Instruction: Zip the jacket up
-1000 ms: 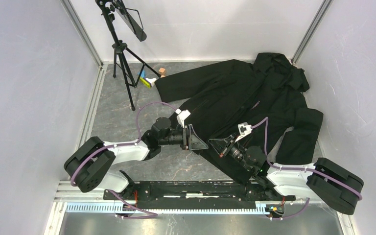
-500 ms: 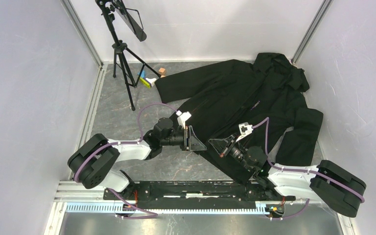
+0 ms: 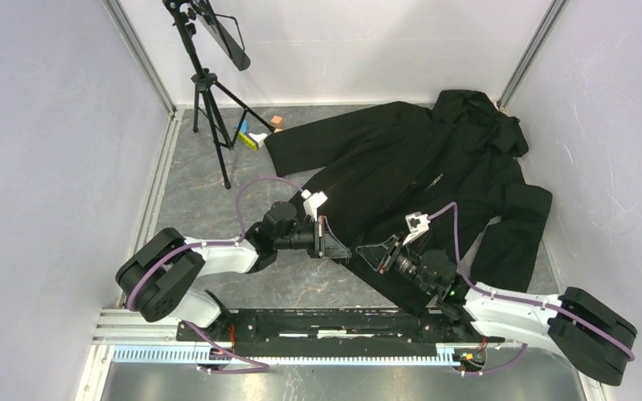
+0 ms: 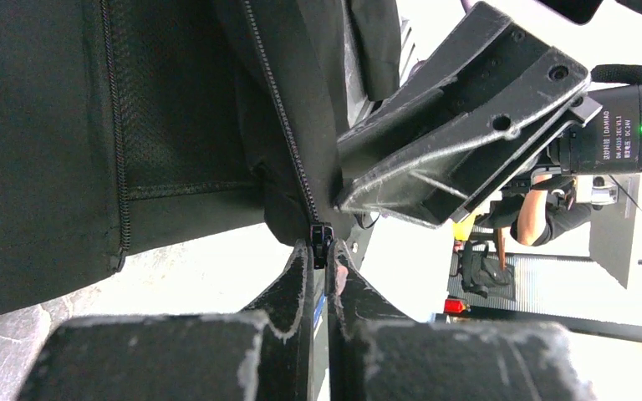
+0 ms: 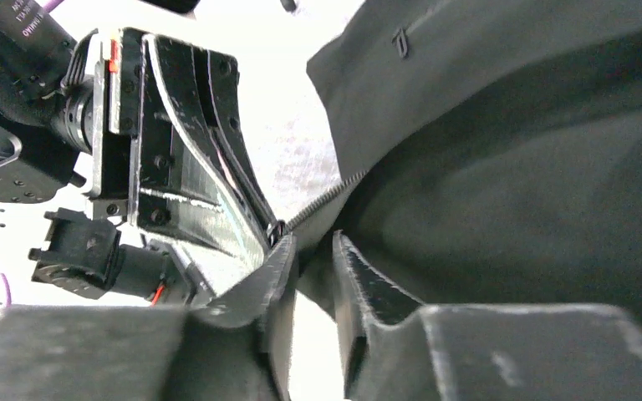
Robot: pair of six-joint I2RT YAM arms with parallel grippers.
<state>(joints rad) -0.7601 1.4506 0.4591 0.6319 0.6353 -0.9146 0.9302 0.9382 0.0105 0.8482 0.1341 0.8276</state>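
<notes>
Reads DAMIAO on motor (image 4: 614, 117); clamps left gripper (image 4: 322, 251), earlier spread, on zip pull (image 4: 321, 236) of jacket (image 4: 42, 125); holds right gripper (image 5: 313, 242) slightly parted, earlier pressed.

The jacket (image 3: 418, 175) lay spread on the grey desk (image 3: 192, 200), its hood toward the far right corner. The left fingers (image 3: 333, 244) and right fingers (image 3: 374, 252) faced each other, tips close, at its near hem. A tripod (image 3: 203, 83) stood far left.

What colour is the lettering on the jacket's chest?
White lettering on a black jacket; top external view.
</notes>
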